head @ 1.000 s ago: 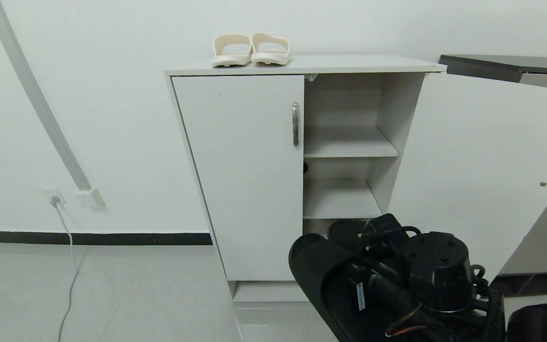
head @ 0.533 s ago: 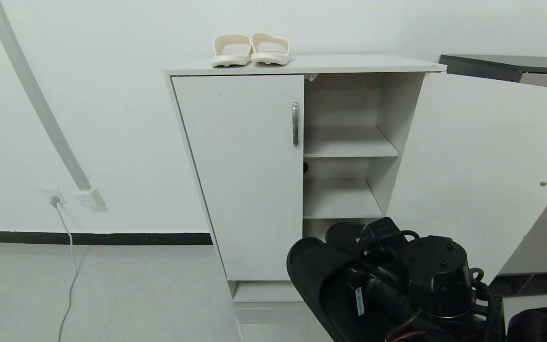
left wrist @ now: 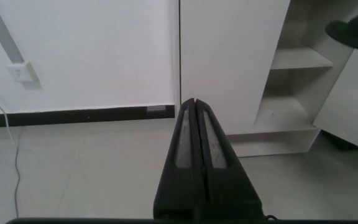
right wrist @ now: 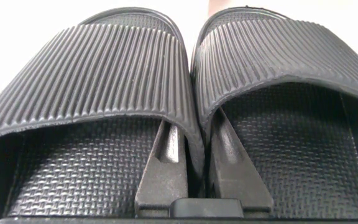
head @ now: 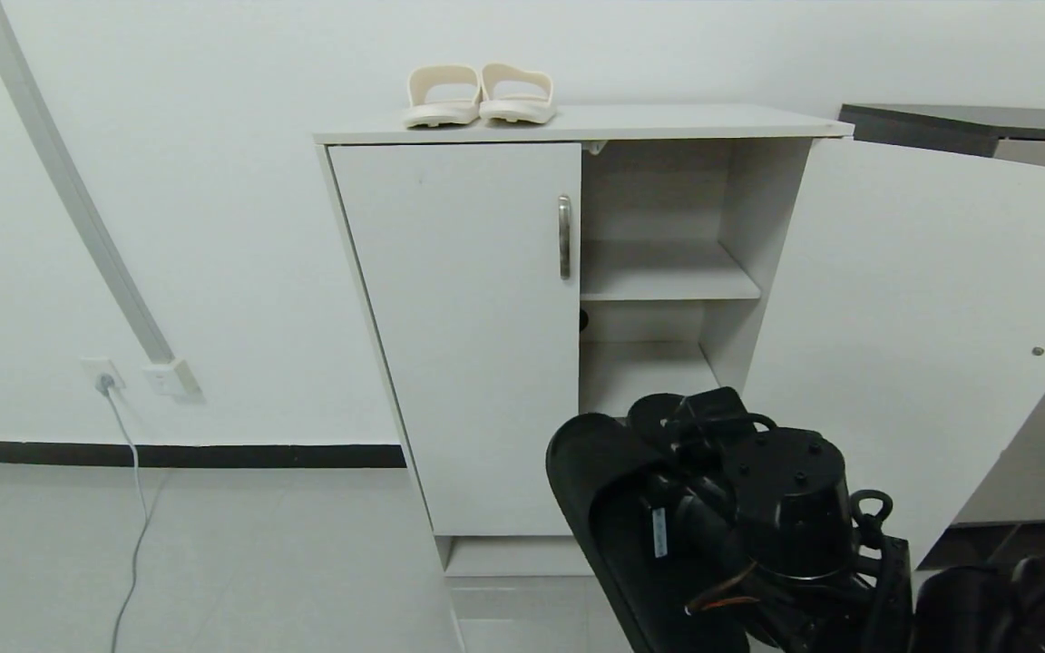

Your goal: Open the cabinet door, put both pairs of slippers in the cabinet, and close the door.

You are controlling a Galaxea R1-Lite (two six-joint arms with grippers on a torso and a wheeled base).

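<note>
Right arm (head: 786, 508): enters the head view at lower right. The wrist housing is angled forward and towards the robot's left, with cable loops hanging at its side.

Right gripper (right wrist: 197, 171): I read it as clamped. One of its fingers (right wrist: 163, 168) lies along each footbed of the black slippers (right wrist: 117, 68), with the tips tucked under the straps. The pair's two touching inner walls are pinched between the fingers. In the head view the held pair sits tilted, one end raised ahead of the wrist.

Left gripper (left wrist: 195, 140): the fingers (left wrist: 185, 143) are pressed flat against each other along their full length. I see no gap and nothing between them.
</note>
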